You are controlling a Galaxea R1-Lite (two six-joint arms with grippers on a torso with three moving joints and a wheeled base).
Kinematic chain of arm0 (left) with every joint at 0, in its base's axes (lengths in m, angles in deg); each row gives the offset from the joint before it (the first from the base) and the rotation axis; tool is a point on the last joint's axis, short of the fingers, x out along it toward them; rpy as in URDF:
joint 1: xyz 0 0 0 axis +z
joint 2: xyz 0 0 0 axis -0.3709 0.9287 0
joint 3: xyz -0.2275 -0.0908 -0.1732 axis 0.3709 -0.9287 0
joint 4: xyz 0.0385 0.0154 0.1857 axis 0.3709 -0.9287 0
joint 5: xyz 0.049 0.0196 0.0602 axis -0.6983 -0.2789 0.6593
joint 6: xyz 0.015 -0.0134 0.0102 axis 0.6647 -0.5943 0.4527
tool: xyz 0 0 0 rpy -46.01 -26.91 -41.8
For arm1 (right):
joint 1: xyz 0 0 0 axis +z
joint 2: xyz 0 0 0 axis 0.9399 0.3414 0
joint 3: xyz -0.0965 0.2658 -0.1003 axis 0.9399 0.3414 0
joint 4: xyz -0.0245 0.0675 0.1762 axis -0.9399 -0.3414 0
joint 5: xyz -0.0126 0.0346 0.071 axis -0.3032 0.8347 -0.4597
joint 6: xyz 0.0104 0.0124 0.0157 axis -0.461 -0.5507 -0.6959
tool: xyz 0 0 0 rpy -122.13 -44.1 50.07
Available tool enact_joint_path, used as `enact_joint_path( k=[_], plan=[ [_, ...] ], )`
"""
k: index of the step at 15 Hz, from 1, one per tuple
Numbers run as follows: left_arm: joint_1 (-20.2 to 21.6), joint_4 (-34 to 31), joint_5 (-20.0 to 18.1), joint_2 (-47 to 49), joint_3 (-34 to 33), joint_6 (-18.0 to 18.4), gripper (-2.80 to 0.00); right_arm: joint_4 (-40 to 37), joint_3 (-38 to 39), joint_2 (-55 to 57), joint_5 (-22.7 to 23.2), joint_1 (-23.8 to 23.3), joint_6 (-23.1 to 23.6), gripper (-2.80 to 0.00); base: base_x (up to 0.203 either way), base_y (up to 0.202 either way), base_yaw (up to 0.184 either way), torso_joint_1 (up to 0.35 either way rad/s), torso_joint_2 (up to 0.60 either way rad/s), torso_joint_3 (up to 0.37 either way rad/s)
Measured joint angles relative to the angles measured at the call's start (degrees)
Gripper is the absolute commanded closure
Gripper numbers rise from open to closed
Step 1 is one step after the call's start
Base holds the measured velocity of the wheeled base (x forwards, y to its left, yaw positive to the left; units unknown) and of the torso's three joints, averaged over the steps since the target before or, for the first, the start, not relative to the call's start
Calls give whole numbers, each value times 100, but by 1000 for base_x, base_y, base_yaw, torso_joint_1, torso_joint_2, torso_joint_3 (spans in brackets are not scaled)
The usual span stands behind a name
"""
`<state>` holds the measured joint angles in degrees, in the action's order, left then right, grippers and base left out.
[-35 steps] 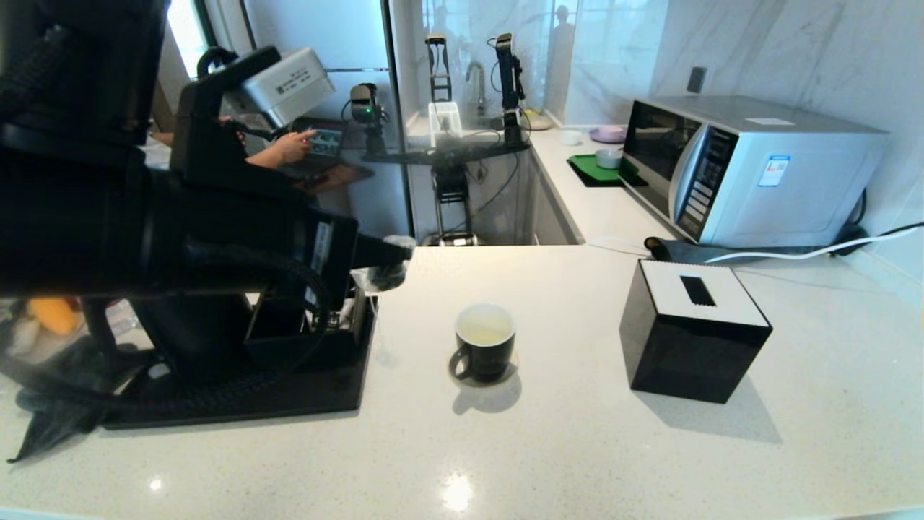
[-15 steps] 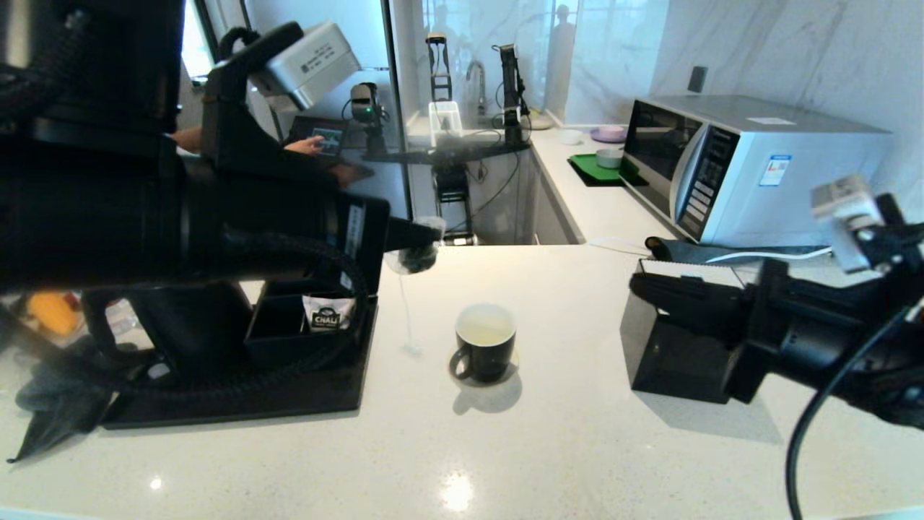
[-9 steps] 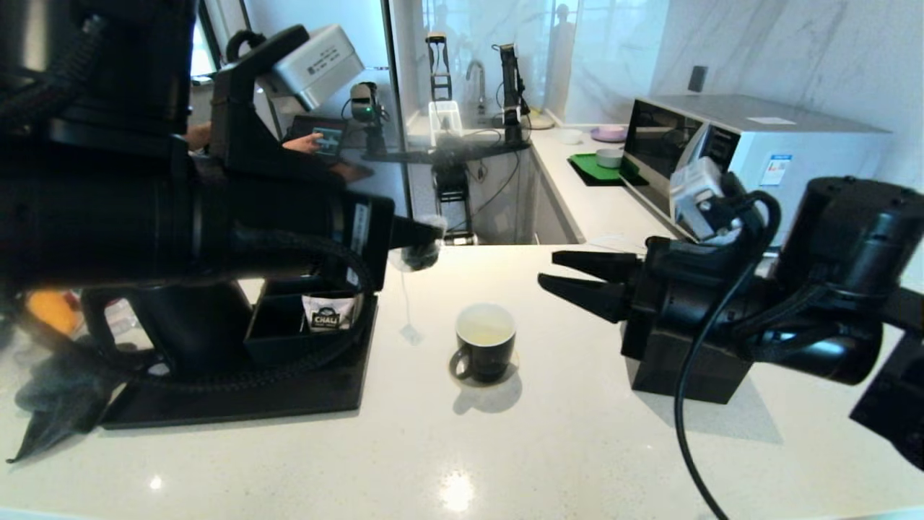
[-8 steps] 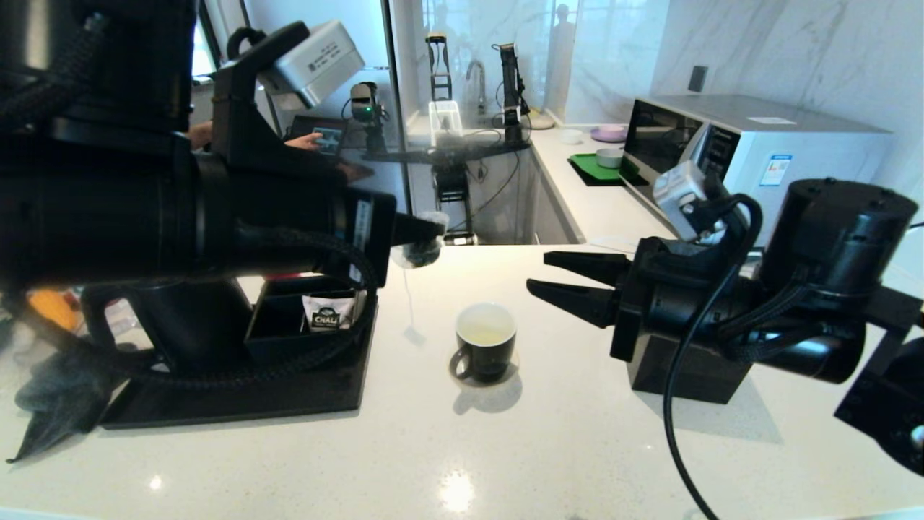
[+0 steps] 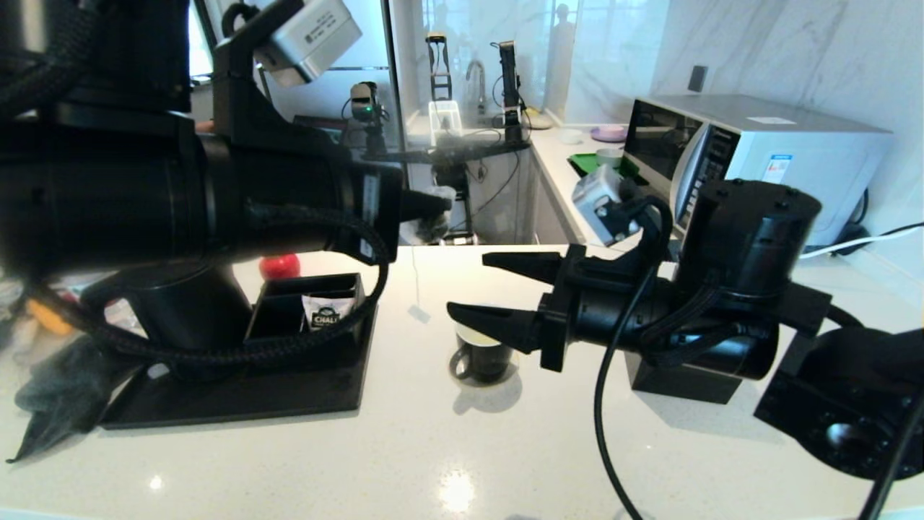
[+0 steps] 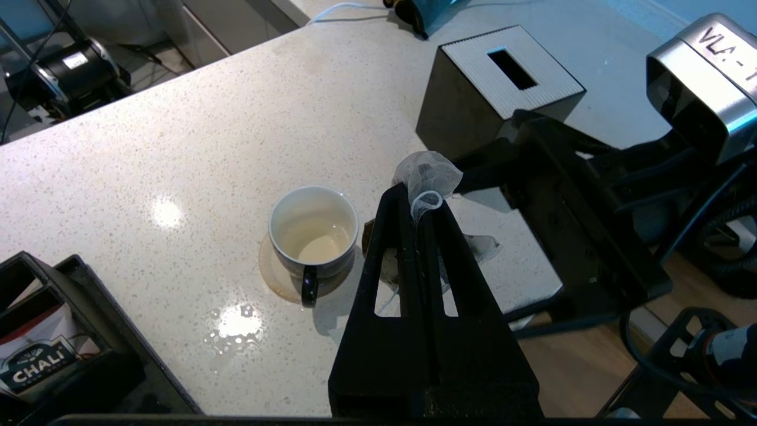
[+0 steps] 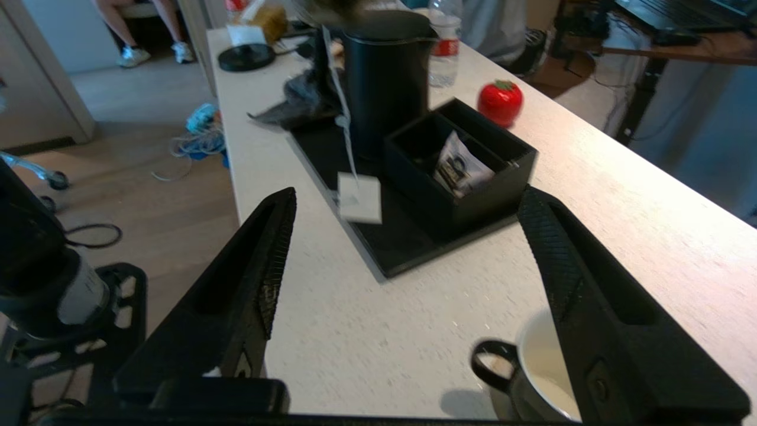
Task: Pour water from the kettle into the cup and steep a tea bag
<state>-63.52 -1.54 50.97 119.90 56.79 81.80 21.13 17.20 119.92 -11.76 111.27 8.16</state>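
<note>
Jaws of right gripper (image 5: 473,292) gape above the cup (image 5: 480,355).

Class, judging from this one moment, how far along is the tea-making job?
Done: the cup already holds pale water. In hand: the left gripper is shut on the tea bag above the counter beside the cup, while the open right gripper faces the dangling tag. Left: lowering the bag in to steep.

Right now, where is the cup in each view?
Head view: cup at centre, its rim partly hidden.
Left wrist view: cup left of centre, fully shown.
Right wrist view: cup at the lower right, partly hidden.
Shared landmark: CHALI sachet.
</note>
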Motion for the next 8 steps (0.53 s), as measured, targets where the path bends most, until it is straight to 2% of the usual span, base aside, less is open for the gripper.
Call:
enact_joint_path(
  k=[3, 8],
  plan=[
    [-6, 110, 1, 0, 4, 6, 0, 48, -237, 208, -5, 145, -41, -280, 0, 0, 0, 0, 0, 0],
    [-17, 341, -6, -2, 39, 10, 0, 760, -292, 547, -20, 448, -228, -280, 0, 0, 0, 0, 0, 0]
  ],
)
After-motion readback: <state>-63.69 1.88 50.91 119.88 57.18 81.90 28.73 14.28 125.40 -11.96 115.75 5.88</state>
